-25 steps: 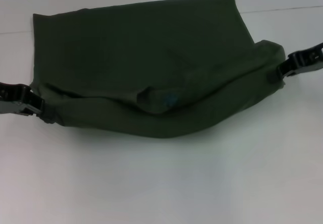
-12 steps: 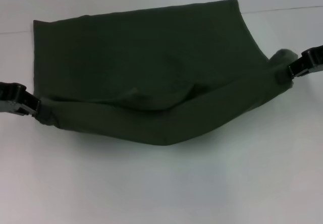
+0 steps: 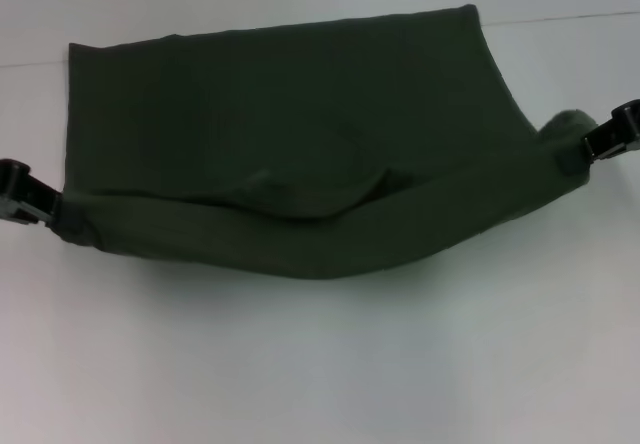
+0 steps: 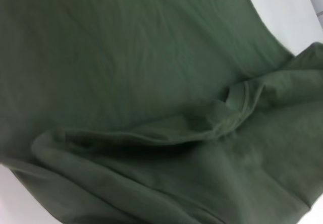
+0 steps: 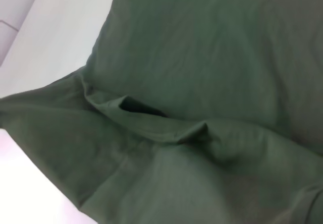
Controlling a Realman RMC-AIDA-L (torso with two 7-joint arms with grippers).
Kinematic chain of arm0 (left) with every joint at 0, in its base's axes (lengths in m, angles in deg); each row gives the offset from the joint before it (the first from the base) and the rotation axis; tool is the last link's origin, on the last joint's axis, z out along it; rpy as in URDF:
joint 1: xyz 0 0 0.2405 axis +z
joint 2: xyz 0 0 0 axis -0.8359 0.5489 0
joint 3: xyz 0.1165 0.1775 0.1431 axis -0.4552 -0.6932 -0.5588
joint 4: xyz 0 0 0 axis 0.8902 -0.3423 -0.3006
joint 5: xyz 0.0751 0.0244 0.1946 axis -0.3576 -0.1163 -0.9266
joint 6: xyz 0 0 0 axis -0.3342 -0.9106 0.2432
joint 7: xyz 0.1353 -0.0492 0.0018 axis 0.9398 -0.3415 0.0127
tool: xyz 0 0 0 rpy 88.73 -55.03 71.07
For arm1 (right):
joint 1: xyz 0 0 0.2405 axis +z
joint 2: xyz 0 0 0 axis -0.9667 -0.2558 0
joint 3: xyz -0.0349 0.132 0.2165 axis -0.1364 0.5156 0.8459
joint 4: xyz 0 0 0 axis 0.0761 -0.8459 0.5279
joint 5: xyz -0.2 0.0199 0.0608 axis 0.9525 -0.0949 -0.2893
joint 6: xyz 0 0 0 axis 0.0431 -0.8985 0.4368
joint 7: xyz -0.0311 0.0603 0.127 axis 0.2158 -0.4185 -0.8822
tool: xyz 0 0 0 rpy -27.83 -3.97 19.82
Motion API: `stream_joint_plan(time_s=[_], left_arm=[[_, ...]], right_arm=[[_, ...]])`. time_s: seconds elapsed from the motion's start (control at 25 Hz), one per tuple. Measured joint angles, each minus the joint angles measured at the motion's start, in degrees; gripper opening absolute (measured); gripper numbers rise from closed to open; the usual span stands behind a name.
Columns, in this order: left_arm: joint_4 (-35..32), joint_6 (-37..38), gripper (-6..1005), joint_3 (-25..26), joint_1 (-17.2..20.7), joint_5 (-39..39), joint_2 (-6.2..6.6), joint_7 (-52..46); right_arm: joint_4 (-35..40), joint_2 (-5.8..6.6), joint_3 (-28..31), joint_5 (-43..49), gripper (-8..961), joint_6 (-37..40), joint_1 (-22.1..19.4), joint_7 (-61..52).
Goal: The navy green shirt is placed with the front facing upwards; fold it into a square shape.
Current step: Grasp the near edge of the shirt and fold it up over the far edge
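From the head camera I see the navy green shirt (image 3: 280, 154) spread over the middle and far part of the white counter (image 3: 320, 364), its far edge lying flat and running from far left to far right. The near edge is lifted and stretched between my two arms, sagging in the middle into a shallow curve, with a soft fold bulging just above that band near the centre. My left claw (image 3: 52, 210) sits at the left edge of the scene, closed on the near-left corner of the shirt, the cloth bunched where it meets the black fingers. My right claw (image 3: 582, 150) is at the right edge, a little farther back than the left one, and it too is clamped on a bunched corner of fabric. No lettering shows on the upturned side; I see plain dark green cloth only.

In the left wrist camera the shirt (image 4: 151, 82) fills nearly everything, a rolled fold with a stitched hem crossing the cloth, and bare counter (image 4: 282, 7) shows at three corners. I see no fingers here.

In the right wrist camera the shirt (image 5: 212, 57) again covers most of the picture, a creased fold with a dark pocket in it running across, and pale counter (image 5: 50, 37) beside it.
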Motion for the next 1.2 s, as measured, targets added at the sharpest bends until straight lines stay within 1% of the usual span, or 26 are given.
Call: stream_joint_plan(time_s=[0.12, 0.2, 0.32, 0.52, 0.64, 0.76, 0.96, 1.08, 1.2], left_arm=[[-1.6, 1.1, 87, 1.6, 0.4, 0.3, -0.06, 0.1], [-1.9, 1.3, 87, 1.7, 0.5, 0.4, -0.13, 0.2], [-1.9, 1.3, 87, 1.5, 0.5, 0.4, -0.32, 0.4], [-1.9, 1.8, 87, 1.4, 0.4, 0.4, -0.33, 0.6], [-2.1, 2.7, 87, 1.5, 1.0, 0.4, -0.38, 1.2], [-2.9, 4.2, 87, 1.8, 2.4, 0.6, -0.63, 2.3], [-5.0, 6.3, 87, 1.8, 4.6, 0.7, -1.05, 3.2], [-5.3, 7.1, 87, 1.8, 5.1, 0.6, -1.10, 3.3], [-5.3, 7.9, 87, 0.2, 5.0, 0.0, -1.07, 2.9]], right_arm=[[1.1, 0.26, 2.1, -1.1, 52, 1.5, -0.1, 0.1], [1.3, 0.53, 3.1, -2.4, 52, 2.0, -0.4, 0.1], [1.3, 0.87, 3.0, -3.1, 51, 2.1, -0.8, 0.0], [0.9, 0.87, 2.6, -2.9, 51, 2.1, -0.9, -0.1], [0.7, 0.57, 1.0, -2.9, 51, 2.2, -1.1, -0.3], [0.6, 0.39, -1.7, -3.0, 51, 2.4, -2.1, -0.6], [0.6, 1.21, -4.8, -3.1, 51, 2.6, -4.2, -1.7], [0.6, 1.88, -7.1, -3.0, 51, 2.7, -5.1, -2.1], [0.6, 2.37, -10.5, -2.7, 51, 2.7, -5.7, -3.0]])
